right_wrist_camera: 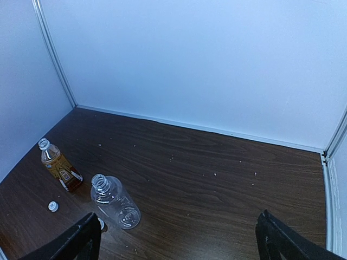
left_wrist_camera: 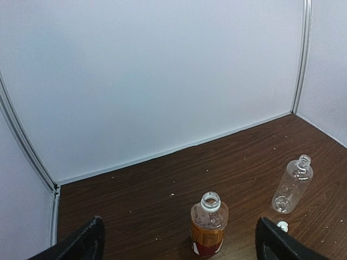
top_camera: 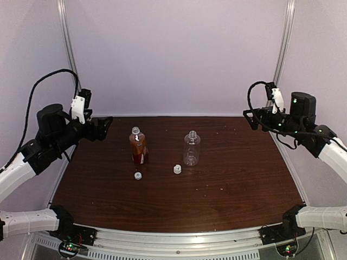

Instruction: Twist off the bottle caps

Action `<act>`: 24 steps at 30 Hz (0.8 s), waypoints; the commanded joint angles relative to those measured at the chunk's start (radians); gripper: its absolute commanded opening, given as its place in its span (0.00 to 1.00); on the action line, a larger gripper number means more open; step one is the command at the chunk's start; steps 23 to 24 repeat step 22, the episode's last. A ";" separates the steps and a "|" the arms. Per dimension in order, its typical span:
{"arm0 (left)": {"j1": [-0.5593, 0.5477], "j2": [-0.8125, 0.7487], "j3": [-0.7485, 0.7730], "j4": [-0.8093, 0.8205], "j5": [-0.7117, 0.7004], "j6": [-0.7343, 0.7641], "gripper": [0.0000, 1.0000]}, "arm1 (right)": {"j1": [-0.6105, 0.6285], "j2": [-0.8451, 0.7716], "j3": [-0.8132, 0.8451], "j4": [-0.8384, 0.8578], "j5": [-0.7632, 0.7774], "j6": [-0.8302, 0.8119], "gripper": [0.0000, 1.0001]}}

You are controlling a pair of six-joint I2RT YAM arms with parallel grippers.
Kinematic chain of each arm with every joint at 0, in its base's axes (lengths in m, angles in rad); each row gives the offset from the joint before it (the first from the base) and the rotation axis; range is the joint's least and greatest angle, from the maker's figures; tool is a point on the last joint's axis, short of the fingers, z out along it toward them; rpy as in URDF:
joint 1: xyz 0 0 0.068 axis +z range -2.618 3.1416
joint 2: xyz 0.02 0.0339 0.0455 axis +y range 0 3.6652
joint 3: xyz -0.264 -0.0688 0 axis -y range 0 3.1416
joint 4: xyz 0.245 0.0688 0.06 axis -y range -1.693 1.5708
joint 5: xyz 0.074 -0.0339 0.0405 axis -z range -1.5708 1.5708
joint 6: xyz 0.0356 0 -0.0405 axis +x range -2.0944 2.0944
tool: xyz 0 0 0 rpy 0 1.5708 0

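The amber bottle with a red label (top_camera: 139, 147) stands upright with an open neck; it also shows in the left wrist view (left_wrist_camera: 209, 226) and the right wrist view (right_wrist_camera: 59, 166). The clear bottle (top_camera: 191, 149) stands upright, neck open, to its right; the wrist views show it too (left_wrist_camera: 291, 186) (right_wrist_camera: 114, 202). One white cap (top_camera: 137, 175) lies in front of the amber bottle (right_wrist_camera: 52, 206). The other cap (top_camera: 177, 169) lies front-left of the clear bottle (left_wrist_camera: 282, 225). My left gripper (top_camera: 103, 128) (left_wrist_camera: 179, 254) is open and empty, raised at the table's left edge. My right gripper (top_camera: 250, 118) (right_wrist_camera: 176, 254) is open and empty, raised at the right edge.
The brown wooden table (top_camera: 227, 179) is closed in by white walls at the back and both sides. Small pale crumbs are scattered over the surface. Metal frame posts stand in the back corners (top_camera: 68, 49).
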 commanded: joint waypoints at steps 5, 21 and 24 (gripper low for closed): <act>0.007 -0.005 0.001 0.036 -0.013 0.009 0.98 | -0.004 -0.025 -0.017 0.021 -0.010 -0.003 1.00; 0.007 0.007 0.007 0.026 -0.024 0.012 0.98 | -0.004 -0.022 -0.019 0.024 -0.001 0.001 1.00; 0.007 0.009 0.008 0.024 -0.024 0.012 0.98 | -0.004 -0.024 -0.021 0.028 -0.003 0.000 1.00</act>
